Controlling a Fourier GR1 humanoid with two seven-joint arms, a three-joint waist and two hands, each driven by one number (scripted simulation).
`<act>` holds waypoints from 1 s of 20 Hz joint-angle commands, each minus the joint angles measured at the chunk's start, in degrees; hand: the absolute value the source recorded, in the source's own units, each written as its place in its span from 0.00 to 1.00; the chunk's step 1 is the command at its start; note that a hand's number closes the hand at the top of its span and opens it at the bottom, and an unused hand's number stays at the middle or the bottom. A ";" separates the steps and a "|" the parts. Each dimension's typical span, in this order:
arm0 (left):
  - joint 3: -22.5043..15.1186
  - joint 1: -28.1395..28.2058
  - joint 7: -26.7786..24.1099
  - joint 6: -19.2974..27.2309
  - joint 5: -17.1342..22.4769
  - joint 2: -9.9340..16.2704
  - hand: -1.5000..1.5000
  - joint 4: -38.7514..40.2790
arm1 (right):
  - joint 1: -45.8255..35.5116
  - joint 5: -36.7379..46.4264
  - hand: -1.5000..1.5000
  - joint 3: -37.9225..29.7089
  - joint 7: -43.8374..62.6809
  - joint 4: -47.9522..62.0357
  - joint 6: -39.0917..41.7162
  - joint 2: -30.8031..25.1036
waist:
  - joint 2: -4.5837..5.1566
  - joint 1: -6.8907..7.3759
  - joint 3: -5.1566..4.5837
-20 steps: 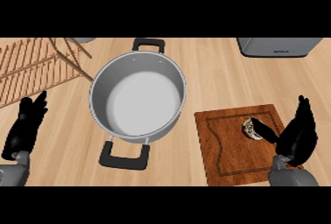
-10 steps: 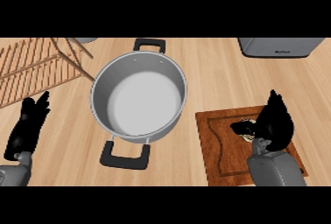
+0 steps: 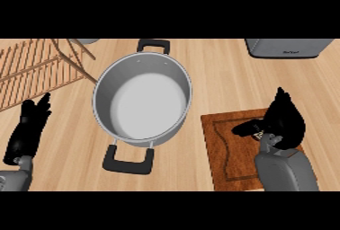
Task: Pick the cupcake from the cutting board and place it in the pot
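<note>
pot [image 3: 143, 105] mid | rack [image 3: 40, 72] left | right hand [image 3: 284, 121] over cupcake [image 3: 256, 131]

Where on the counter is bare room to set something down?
Bare wood lies between the pot and the cutting board, and above the board, below the grey appliance. The board is crowded by the right hand.

The cupcake [image 3: 257, 131] sits on the brown cutting board [image 3: 222, 148], mostly hidden; the grey pot [image 3: 143, 98] stands empty nearby.
</note>
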 commanded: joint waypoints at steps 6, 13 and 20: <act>1.10 2.03 -0.87 -1.43 -0.17 0.46 0.50 -1.43 | 2.25 -0.42 0.00 0.33 10.09 2.89 1.47 0.35 | 0.21 0.61 0.10; 1.90 0.97 0.17 -1.89 -0.97 -0.53 0.50 -0.50 | 1.30 0.00 0.00 -5.95 2.50 8.26 0.21 0.00 | 0.33 0.31 0.10; 0.02 1.07 3.47 0.46 -4.36 -2.87 0.50 -5.21 | 0.36 1.72 0.00 -7.76 2.88 10.36 1.91 0.21 | 0.25 0.15 0.11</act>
